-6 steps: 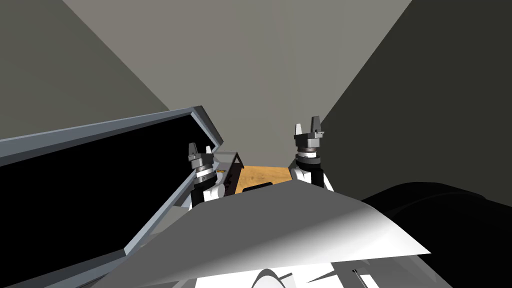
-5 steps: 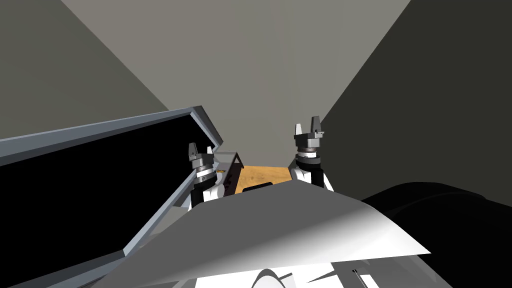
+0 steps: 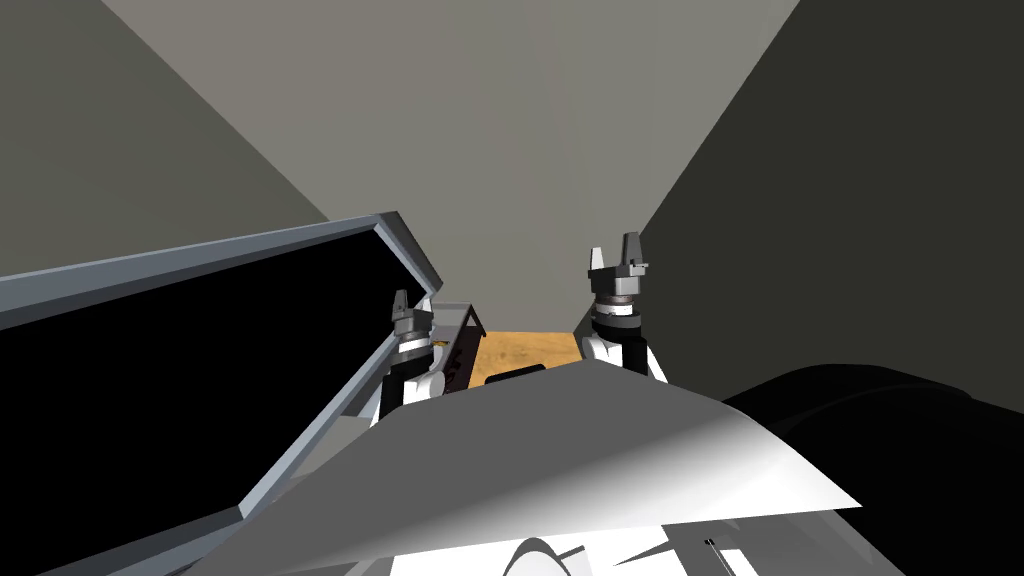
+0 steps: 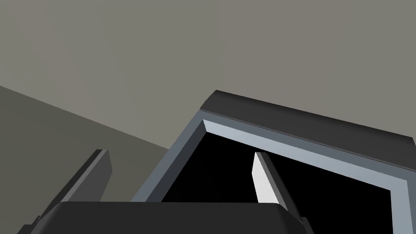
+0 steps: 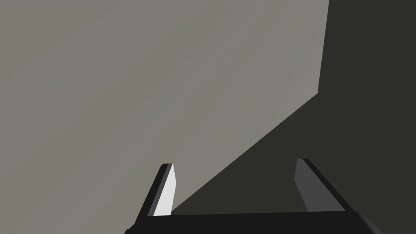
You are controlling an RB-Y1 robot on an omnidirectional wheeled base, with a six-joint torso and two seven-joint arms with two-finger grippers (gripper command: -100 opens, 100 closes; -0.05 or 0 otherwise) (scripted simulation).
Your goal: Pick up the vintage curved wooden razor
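Note:
My left gripper (image 3: 411, 306) is raised beside the corner of a grey-framed panel (image 3: 230, 250), its fingers open in the left wrist view (image 4: 180, 174) and pointing at that frame's corner (image 4: 227, 132). My right gripper (image 3: 616, 257) is held up further right, open, with nothing between its fingers (image 5: 235, 187). Between the two arms lies a light wooden top (image 3: 525, 348). A small dark thing shows at its near edge, partly hidden, and I cannot tell what it is.
The framed panel encloses a black area (image 3: 150, 370) and takes up the left. A dark box with a brown edge (image 3: 466, 345) stands just right of the left forearm. Grey walls meet ahead, and a darker wall (image 3: 880, 200) rises on the right.
My left hand has turned at the wrist and shifted slightly right and down, so its fingers now look closer together in the head view. The head view itself has shifted a little. The right arm is still.

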